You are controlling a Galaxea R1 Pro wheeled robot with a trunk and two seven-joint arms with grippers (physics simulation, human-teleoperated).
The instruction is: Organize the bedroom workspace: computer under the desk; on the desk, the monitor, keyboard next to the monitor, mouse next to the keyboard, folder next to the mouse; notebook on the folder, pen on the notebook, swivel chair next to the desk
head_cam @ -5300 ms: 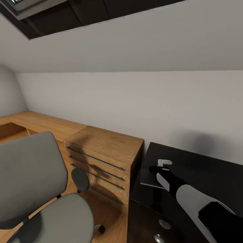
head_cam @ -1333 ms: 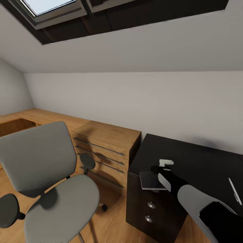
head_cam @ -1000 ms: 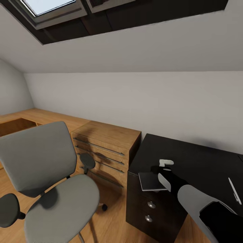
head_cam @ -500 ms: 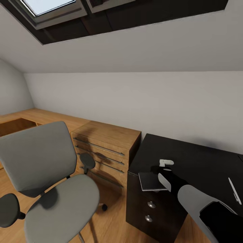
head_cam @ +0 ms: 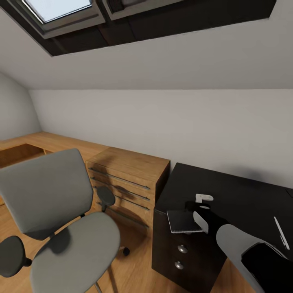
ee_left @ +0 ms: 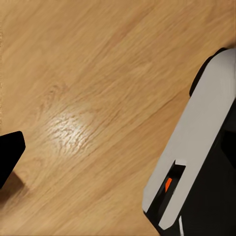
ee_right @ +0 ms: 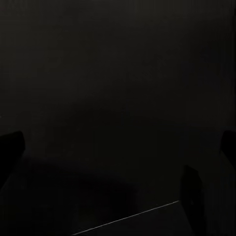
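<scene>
The grey swivel chair [head_cam: 73,248] stands at the left with a bare seat. The black desk [head_cam: 240,191] is at the right. The grey notebook [head_cam: 182,221] lies at the desk's front left corner, its spiral edge toward me. My right gripper [head_cam: 196,203] hovers over the notebook's far right corner. In the right wrist view its fingers [ee_right: 10,147] stand wide apart over the dark desk top [ee_right: 118,73], so it is open. The white pen [head_cam: 280,232] lies on the desk at the far right. One black finger [ee_left: 9,157] of my left gripper hangs over the wood floor [ee_left: 98,88].
A light wood cabinet [head_cam: 130,167] with long bar handles stands between the chair and the desk. Dark drawers with round silver knobs [head_cam: 182,248] sit under the desk corner. A sloped wall with skylights [head_cam: 57,10] rises above. Part of my white and black body [ee_left: 196,147] shows beside the left gripper.
Over five seconds the camera pulled back, and the notebook came with my right gripper from further in to the desk's front corner. In the last second the view tilted slightly and my right gripper shifted a little to the right.
</scene>
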